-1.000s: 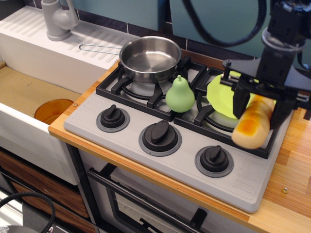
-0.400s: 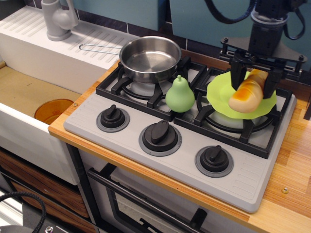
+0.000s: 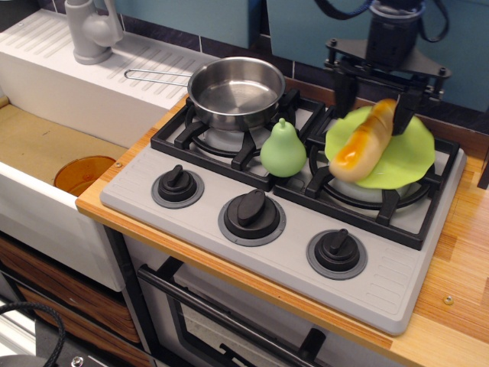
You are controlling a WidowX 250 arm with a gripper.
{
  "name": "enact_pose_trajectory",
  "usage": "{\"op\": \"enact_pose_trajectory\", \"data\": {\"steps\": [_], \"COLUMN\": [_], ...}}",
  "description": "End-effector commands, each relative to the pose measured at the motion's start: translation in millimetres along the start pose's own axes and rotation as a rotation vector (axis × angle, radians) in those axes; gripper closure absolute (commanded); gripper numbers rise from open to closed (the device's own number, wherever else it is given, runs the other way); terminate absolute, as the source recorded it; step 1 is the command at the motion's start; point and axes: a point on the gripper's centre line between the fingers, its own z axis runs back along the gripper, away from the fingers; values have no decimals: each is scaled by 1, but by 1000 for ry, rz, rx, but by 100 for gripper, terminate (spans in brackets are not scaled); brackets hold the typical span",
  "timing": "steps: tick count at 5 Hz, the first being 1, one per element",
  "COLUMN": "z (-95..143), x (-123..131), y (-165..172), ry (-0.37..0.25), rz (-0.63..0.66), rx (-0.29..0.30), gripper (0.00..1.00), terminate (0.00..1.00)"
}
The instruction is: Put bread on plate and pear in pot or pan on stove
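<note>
The bread lies slanted on the lime-green plate, which sits on the right burner grate of the stove. The loaf's lower end hangs over the plate's front-left edge. My gripper hangs over the loaf's far end with its jaws spread wider than the loaf. The left finger stands apart from the bread and the right finger is right beside it. The light-green pear stands upright between the two burners. The steel pot sits empty on the left burner, its wire handle pointing left.
Three black knobs line the stove's front. A white sink unit with a grey faucet is at the left, with an orange disc in the basin. A wooden counter runs along the right.
My gripper carried the bread from the stove's front right back and left over the plate. The loaf now rests on the plate and the jaws have spread. The pear and pot have not moved.
</note>
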Motion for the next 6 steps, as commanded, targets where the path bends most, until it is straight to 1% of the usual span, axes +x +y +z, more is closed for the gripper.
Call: {"op": "enact_pose_trajectory", "data": {"steps": [1,2,3,6], "z": [27,48,65,65], "x": [-12,-24,-31,-31], "y": [-24,-29,-19,-19], "ry": [-23,21,54,54], "rz": [33,39,0,0], "rx": [19,30,33,33], "gripper": [0,0,0,0], "terminate": [0,0,0,0]}}
